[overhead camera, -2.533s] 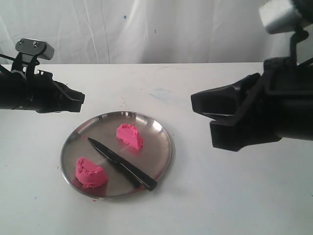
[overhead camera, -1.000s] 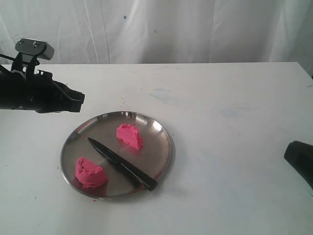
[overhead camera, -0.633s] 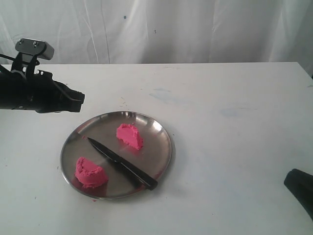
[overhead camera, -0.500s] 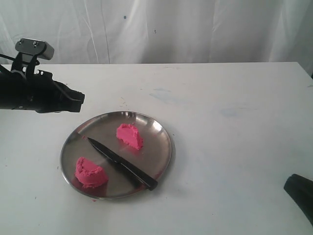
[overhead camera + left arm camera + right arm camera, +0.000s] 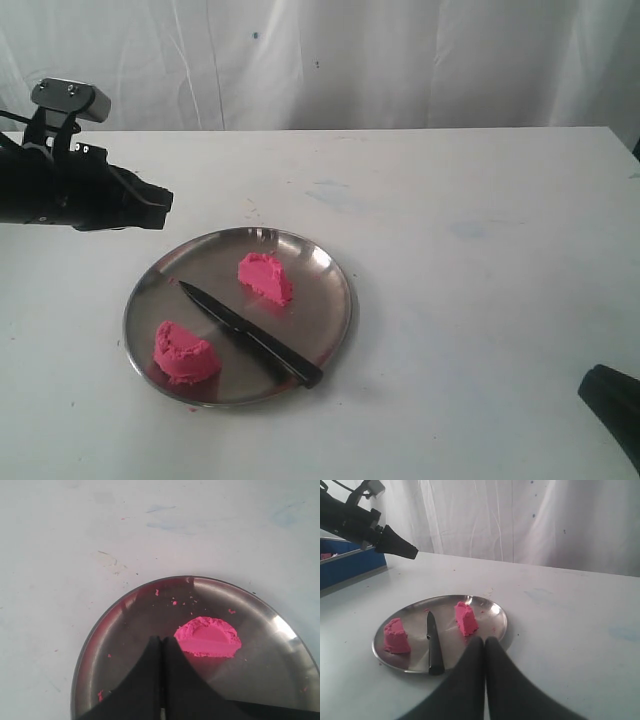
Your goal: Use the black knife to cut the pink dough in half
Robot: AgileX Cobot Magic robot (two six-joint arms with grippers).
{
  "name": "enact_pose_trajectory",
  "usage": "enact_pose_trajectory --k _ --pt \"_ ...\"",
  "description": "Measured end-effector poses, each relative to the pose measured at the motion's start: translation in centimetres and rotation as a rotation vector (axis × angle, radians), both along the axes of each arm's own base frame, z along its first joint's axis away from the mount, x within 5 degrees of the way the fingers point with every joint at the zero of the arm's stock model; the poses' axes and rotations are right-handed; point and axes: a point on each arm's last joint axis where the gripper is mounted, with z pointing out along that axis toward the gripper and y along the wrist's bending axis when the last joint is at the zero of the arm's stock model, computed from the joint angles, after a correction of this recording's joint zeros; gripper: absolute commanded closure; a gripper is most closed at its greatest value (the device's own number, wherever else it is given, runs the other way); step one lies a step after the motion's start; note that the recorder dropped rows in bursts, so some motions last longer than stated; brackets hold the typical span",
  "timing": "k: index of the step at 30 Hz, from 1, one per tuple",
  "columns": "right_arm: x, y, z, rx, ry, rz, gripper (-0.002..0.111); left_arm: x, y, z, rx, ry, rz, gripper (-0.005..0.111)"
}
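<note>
though partly outside left wrist view, black knife (image 5: 249, 334)

Right claw (image 5: 602, 390) mostly beyond the exterior view's lower corner.

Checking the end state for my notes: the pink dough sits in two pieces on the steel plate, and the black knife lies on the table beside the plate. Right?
Not quite. The black knife lies on the steel plate itself, between the two pieces of pink dough, not on the table; the exterior view shows it. The rest holds.
</note>
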Motion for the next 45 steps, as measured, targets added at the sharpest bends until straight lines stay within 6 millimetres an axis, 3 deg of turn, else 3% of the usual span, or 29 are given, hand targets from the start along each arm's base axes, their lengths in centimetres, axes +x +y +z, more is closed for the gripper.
enact_pose_trajectory --k 31,37,45 --pt "0.0 0.0 0.0 0.008 0.006 -0.001 0.108 -0.2 0.2 0.2 0.014 -0.009 0.021 0.107" --pt "0.0 0.0 0.0 0.007 0.007 0.000 0.108 -2.5 1.6 1.0 0.099 -0.064 0.135 0.107" --pt "0.0 0.0 0.0 0.007 0.007 0.000 0.108 -7.6 2.3 4.1 0.096 -0.207 0.171 0.107"
